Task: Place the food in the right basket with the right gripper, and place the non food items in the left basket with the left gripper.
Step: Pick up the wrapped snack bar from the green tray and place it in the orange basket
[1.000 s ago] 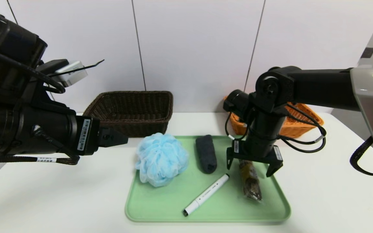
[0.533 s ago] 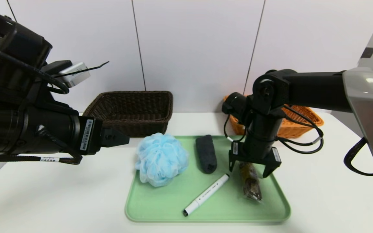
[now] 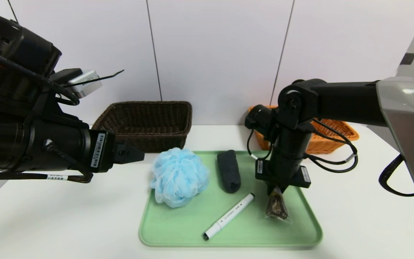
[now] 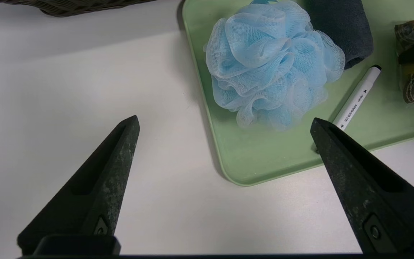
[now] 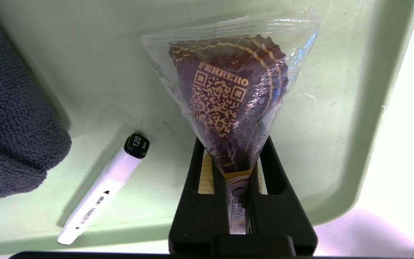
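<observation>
Right gripper (image 3: 276, 190) is down over the right side of the green tray (image 3: 178, 237), jaws clamped on the middle of the wrapped chocolate packet (image 3: 276, 208). The right wrist view shows the wrapper pinched between the two black fingers (image 5: 196, 201), the rest of the packet fanning out over the tray floor. Step in hand: grasp of the food item, looks done. Next move by my read: lift straight up, then carry back and right to the orange basket (image 3: 336, 138) at the table's far right, partly hidden behind the arm.

Room: white marker (image 3: 228, 217) lies just beside the packet toward the tray's middle, the dark rolled cloth (image 3: 228, 171) farther in. The packet sits near the tray's right rim, so a low drag could catch that lip; a clean vertical lift avoids it. Table to the right of the tray is open.

Left gripper (image 4: 225, 144) hovers over the table off the tray's left edge, jaws wide apart, holding nothing. Blue bath pouf (image 3: 179, 177) sits on the tray's left side, near it. Dark brown basket (image 3: 146, 124) stands at the back, left of centre.
</observation>
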{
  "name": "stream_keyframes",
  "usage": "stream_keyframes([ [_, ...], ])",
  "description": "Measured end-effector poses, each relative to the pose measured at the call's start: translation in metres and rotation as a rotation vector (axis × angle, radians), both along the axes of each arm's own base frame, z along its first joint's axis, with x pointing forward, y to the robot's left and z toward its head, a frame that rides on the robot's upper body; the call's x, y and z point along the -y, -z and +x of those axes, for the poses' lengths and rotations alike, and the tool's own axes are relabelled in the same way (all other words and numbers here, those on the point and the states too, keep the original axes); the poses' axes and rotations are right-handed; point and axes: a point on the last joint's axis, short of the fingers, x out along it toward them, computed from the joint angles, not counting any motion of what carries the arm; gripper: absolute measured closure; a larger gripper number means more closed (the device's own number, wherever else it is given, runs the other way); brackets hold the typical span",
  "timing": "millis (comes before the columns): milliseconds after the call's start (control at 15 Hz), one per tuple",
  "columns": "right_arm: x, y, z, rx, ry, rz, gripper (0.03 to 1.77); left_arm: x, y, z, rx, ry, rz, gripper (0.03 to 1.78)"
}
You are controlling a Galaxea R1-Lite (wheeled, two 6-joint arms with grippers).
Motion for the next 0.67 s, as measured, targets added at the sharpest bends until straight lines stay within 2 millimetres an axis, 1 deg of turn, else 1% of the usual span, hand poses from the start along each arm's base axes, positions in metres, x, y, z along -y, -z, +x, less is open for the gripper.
stream_keyframes([
  [133, 0.001, -0.005, -0.002, 0.013, -0.005, 0.009, 1.62, 0.000, 0.000, 0.000, -0.002, -0.001, -0.001, 0.12],
  [333, 0.004, -0.023, -0.009, 0.047, -0.012, 0.048, 1.62, 0.000, 0.001, 0.000, -0.006, -0.002, 0.000, 0.12],
  [467, 0.006, -0.045, -0.018, 0.107, -0.032, 0.100, 1.62, 0.000, 0.003, 0.000, -0.010, -0.003, 0.003, 0.12],
  [667, 0.012, -0.088, -0.032, 0.275, -0.108, 0.249, 1.62, 0.000, 0.005, 0.000, -0.016, -0.002, 0.008, 0.12],
])
